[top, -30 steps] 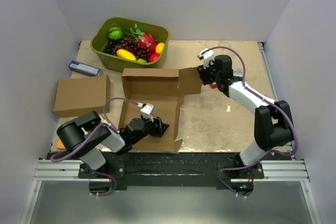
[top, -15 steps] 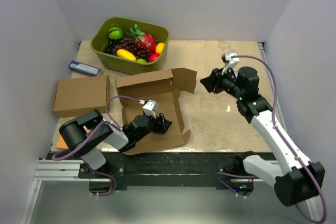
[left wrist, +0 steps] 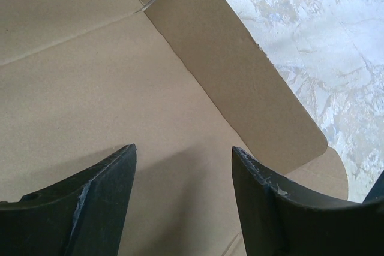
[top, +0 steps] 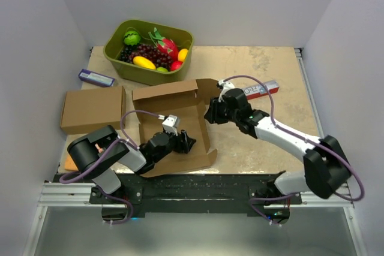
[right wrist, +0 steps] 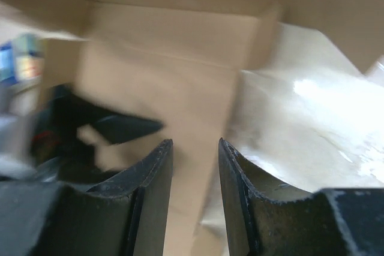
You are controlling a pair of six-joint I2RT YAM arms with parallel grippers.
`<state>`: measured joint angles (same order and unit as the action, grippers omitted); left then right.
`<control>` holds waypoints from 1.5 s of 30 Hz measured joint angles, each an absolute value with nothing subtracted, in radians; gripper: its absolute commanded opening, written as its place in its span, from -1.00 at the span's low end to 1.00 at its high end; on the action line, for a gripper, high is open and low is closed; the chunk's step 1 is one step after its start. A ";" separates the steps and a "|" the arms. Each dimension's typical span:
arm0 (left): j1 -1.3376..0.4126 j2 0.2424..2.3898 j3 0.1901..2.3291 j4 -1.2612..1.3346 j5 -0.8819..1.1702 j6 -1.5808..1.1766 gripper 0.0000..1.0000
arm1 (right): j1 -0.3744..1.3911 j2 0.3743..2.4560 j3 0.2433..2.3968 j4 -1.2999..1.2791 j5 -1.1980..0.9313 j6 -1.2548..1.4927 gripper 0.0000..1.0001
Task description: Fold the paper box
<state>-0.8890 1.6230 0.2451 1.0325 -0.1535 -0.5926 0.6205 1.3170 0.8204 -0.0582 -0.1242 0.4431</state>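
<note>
From above, the paper box (top: 171, 121) lies open on the table (top: 270, 64), left of centre near the arms, with its rear wall and right flap raised. The left fingers (top: 183, 144) sit inside it, spread wide as before. The right fingers (top: 211, 112), lifted clear to the right half a second ago, have moved left to the raised right flap. A red-and-white carton (top: 264, 90) now shows behind that arm.

Left wrist: wide fingers (left wrist: 96, 208) over the box's bare floor, nothing between them.

Right wrist, blurred: fingers (right wrist: 144, 196) narrowly apart, gripping nothing, facing the box's interior.
</note>
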 measured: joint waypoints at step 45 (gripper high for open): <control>-0.892 1.658 0.250 1.077 -0.149 -0.591 0.36 | 0.611 1.929 0.892 0.562 -0.014 0.473 -0.79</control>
